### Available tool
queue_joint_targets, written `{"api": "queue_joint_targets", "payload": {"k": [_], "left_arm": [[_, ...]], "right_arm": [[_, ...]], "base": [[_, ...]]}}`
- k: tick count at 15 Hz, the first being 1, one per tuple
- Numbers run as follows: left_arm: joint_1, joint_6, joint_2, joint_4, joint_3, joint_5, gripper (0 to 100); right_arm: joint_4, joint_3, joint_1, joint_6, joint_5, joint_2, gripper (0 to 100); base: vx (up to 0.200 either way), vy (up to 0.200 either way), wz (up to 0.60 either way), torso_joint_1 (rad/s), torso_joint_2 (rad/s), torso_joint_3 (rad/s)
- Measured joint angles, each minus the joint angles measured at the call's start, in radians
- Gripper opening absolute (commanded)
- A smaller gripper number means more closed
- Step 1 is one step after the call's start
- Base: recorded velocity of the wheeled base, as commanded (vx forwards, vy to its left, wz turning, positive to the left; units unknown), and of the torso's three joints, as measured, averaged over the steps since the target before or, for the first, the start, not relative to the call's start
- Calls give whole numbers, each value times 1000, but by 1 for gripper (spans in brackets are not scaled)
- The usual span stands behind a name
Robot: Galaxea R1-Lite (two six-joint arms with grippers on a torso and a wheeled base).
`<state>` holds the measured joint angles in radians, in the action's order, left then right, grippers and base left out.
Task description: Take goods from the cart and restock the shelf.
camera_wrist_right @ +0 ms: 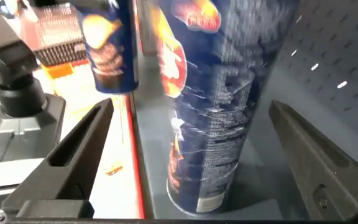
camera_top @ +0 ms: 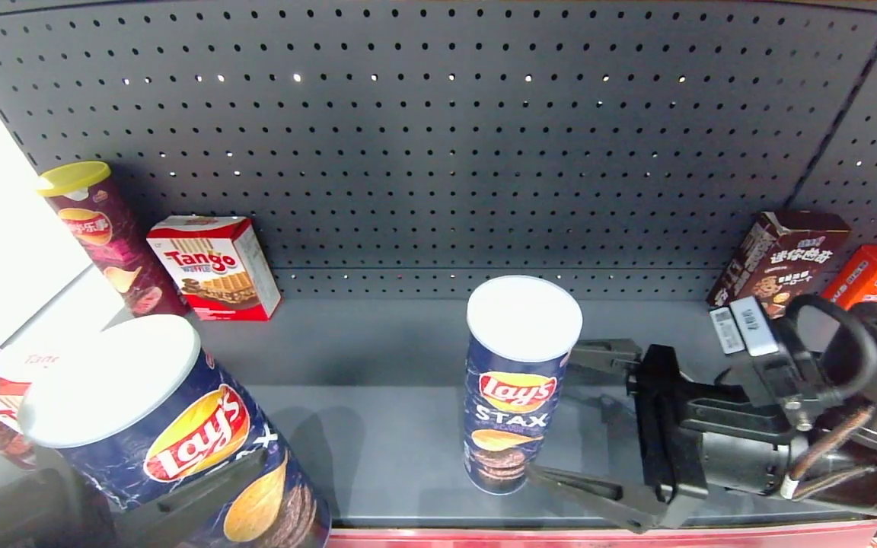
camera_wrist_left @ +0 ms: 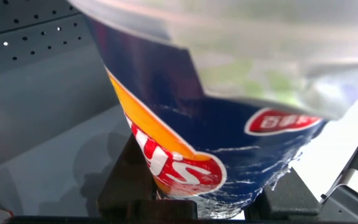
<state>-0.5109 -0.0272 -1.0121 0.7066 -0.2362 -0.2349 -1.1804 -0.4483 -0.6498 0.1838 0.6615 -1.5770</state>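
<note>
now left end effector (camera_wrist_left: 207, 203) clamps one can (camera_top: 172, 434); right end effector (camera_top: 560, 415) gapes round another (camera_top: 518, 380)

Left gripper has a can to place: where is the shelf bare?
Bare: shelf floor between the wafer box and the standing can, and behind that can toward the brown box. Crowded: right front, the open right gripper flanking it.

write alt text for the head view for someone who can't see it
A blue chip can stands upright on a grey shelf inside the open right tool. The left tool holds a second blue can at lower left; snack boxes sit along the back.
</note>
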Motion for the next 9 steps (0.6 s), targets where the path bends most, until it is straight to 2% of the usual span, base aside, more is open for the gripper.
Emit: {"api": "queue_joint_targets", "payload": {"k": [2, 5, 9], "left_arm": [[0, 0, 8, -1, 2, 0, 0], [0, 0, 28, -3, 8, 0, 0], [0, 0, 49, -4, 8, 2, 0]], "right_arm": [[3, 41, 7, 0, -33, 78, 100], [9, 100, 11, -5, -179, 197, 100], [112, 185, 16, -8, -288, 383, 100]], "base": [[0, 0, 0, 0, 0, 0], [0, 0, 0, 0, 0, 0], [0, 0, 0, 0, 0, 0]]}}
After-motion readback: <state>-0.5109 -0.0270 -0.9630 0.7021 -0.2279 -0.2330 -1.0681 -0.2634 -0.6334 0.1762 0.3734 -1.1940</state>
